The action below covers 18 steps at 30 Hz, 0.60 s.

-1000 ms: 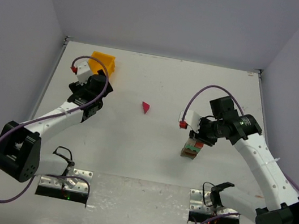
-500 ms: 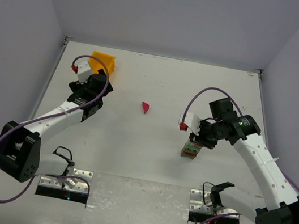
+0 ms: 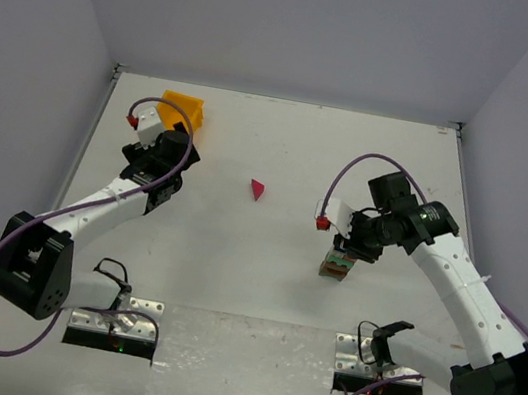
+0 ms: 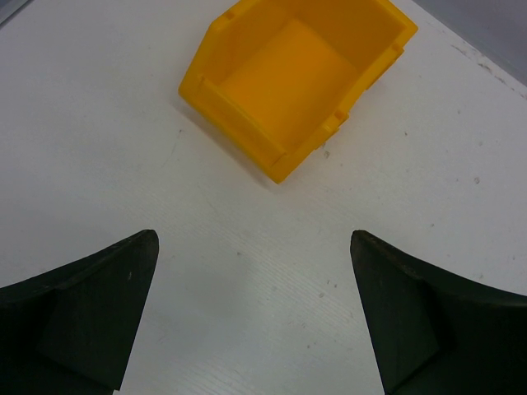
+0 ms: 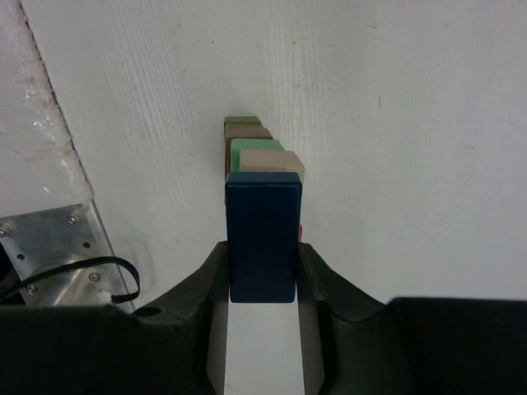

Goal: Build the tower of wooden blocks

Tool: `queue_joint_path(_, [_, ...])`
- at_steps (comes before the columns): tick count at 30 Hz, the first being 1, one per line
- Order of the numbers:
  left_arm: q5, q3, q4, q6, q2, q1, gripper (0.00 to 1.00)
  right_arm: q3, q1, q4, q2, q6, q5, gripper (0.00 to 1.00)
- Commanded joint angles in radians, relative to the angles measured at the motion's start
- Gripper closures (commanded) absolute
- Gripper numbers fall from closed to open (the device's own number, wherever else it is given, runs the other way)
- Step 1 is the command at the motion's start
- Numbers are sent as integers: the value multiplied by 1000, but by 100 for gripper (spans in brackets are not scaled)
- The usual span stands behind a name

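The tower (image 3: 338,264) stands right of the table's middle: olive and brown at the base, green and red above. In the right wrist view the stack (image 5: 255,151) shows olive, brown, green and cream blocks. My right gripper (image 5: 263,259) is shut on a dark blue brick (image 5: 263,234) and holds it right over the stack; whether it rests on the stack I cannot tell. The magenta triangular prism (image 3: 257,189) lies alone at mid-table. My left gripper (image 4: 251,309) is open and empty, just in front of the bin.
A yellow-orange plastic bin (image 3: 183,109) sits at the back left, empty in the left wrist view (image 4: 296,78). Metal mounting plates (image 3: 380,364) and loose cables lie at the near edge. A plate corner with cable shows in the right wrist view (image 5: 53,251).
My right gripper has shifted slightly left and down over the tower with the blue brick in it. The left arm has not moved.
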Motion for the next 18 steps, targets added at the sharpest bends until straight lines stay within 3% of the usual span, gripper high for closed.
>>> queue_joint_path(1, [-10, 34, 16, 6, -2, 7, 0, 13, -5, 3, 18, -10, -27, 81])
queue_joint_path(18, [-6, 36, 12, 4, -1, 7, 0, -1, -7, 21, 24, -5, 7, 78])
